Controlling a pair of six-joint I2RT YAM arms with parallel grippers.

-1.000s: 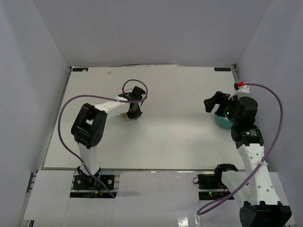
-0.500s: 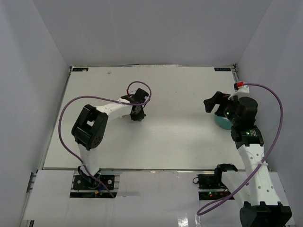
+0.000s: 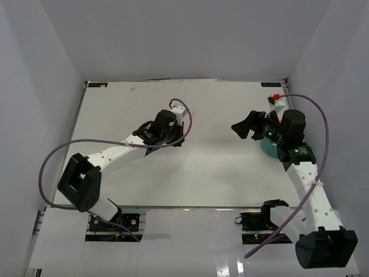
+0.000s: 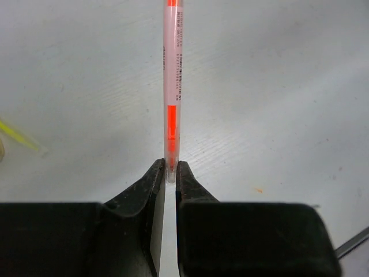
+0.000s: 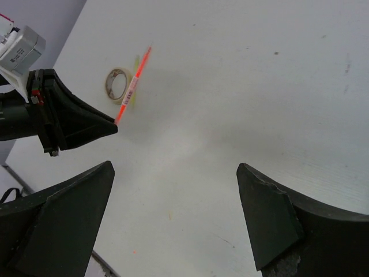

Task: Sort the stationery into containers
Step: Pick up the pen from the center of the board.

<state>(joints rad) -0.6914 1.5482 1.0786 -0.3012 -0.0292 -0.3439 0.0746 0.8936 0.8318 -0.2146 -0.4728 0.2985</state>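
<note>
My left gripper [image 3: 180, 128] is shut on the end of a thin salmon-pink pen [image 3: 189, 115] and holds it above the table, left of centre. In the left wrist view the pen [image 4: 172, 86] sticks straight out from between the closed fingertips of this gripper [image 4: 170, 168]. My right gripper [image 3: 242, 128] is open and empty, facing left. The teal cup [image 3: 268, 150] sits under the right arm, mostly hidden. The right wrist view shows its own wide-open gripper [image 5: 174, 167], the pen [image 5: 131, 88] held in my left gripper, and the beige loop [image 5: 117, 83] lying on the table.
A thin yellow-green stick [image 4: 18, 136] lies on the table left of the held pen; it also shows beside the loop in the right wrist view [image 5: 132, 98]. The white table [image 3: 219, 173] is walled in by grey panels.
The left arm has swung right towards the table's middle, carrying the pink pen up off the table. The right gripper has shifted left, away from the cup.
</note>
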